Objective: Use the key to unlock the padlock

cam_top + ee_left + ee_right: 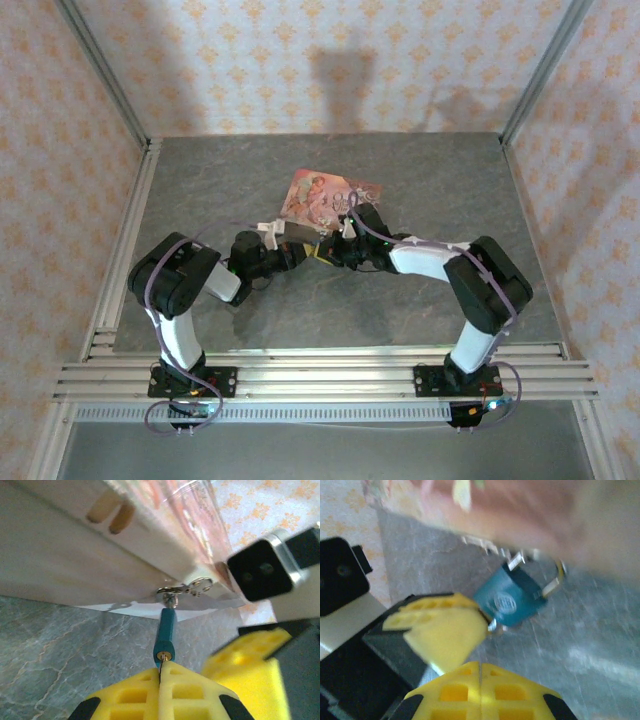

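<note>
Top external view showed you the grey table [450,190] with the pink box [322,194] at centre frame and both arms bent in toward its lower edge, wrists nearly meeting. In the left wrist view your left gripper [160,674] sat at bottom centre, its yellow pads pressed together on a thin sliver that I took for the key [493,625], a silvery bit in the right wrist view. The right gripper [480,672] was almost closed, with nothing visible between its pads. It stood just beside the left one, at the right of the left wrist frame. The padlock [512,600] hung straight above the left fingertips in that frame, its long axis in line with the gripper and its shackle [554,582] hooked through the box's hasp [182,587] at upper centre. The key's tip met the lock's underside. So your left arm was the nearer one, and the coming move looked like a twist about that shared axis, once the key was fully seated
</note>
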Action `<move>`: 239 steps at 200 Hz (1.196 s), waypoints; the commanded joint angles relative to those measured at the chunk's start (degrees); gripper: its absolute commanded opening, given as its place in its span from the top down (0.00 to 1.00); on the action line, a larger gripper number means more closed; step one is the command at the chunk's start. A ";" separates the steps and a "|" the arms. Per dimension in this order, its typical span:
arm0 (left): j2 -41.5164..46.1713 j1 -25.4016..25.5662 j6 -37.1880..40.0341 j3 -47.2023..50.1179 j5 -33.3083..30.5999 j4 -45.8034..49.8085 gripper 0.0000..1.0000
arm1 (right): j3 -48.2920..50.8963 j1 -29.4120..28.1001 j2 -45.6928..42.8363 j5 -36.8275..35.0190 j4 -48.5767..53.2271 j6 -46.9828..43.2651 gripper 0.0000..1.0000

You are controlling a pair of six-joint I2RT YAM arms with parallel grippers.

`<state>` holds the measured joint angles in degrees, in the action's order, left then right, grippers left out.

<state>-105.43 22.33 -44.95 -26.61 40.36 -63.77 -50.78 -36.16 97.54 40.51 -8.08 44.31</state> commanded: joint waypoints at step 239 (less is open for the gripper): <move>-1.01 1.75 2.05 0.77 -3.18 -3.91 1.00 | -6.77 -8.04 1.48 -32.87 6.34 18.35 0.46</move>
<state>-106.39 23.29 -44.51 -26.50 38.46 -65.04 -55.18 -43.83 97.30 11.05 -0.86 60.64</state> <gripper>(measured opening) 0.048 0.543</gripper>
